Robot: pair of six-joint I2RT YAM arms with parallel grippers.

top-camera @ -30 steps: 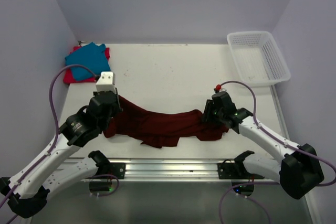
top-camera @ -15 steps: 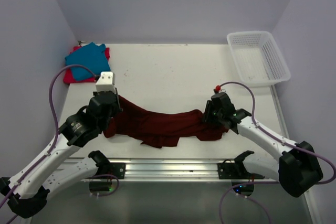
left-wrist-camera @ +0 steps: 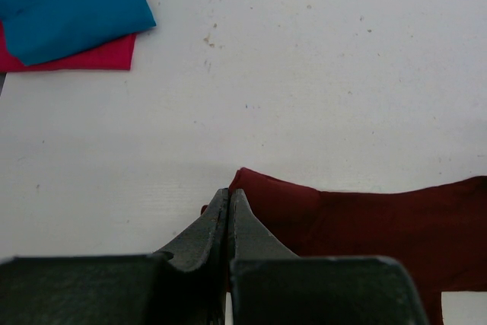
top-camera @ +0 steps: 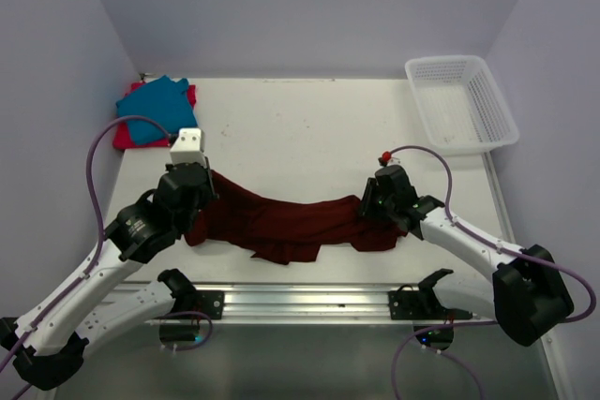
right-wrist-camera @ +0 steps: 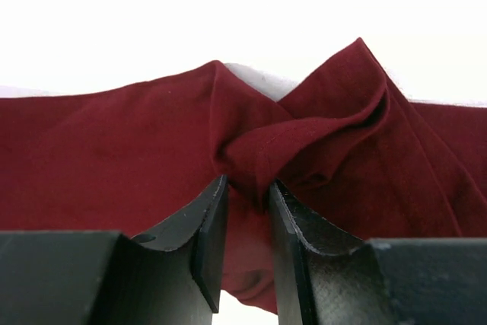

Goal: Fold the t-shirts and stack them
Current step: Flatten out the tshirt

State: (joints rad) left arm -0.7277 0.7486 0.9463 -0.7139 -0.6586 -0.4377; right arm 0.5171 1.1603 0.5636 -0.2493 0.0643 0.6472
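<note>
**Maroon shirt not yet folded, two shirts already stacked**

Maroon cloth is the largest thing on the table. The maroon shirt (top-camera: 281, 222) lies in a long, sagging band across the lower middle of the top view, with wrinkles and a loose flap at its lower edge. It has no tidy fold yet, so I judge this shirt is at the start of its folding.

At the upper left of the top view the other two shirts are folded and stacked. The teal shirt (top-camera: 155, 105) lies on the red-pink shirt (top-camera: 127, 136), whose edge shows at the left and below. About two thirds of the task looks done. What is left is to fold the maroon shirt and put it on this stack.

The left gripper (left-wrist-camera: 228, 199) is fully closed at the left end of the band, and it seems to pinch the corner of the maroon shirt. The right gripper (right-wrist-camera: 247, 184) is at the right end. Its jaws stand narrow, with a bunched fold of the maroon cloth between them that touches both fingers.

Plain pale walls (top-camera: 309, 7) close the room on three sides. The table (top-camera: 300, 128) is white and matt, with a few small dark specks. A white mesh basket (top-camera: 487, 100) stands at the upper right, well apart from the shirts. A metal rail (top-camera: 300, 302) runs along the bottom edge.
</note>
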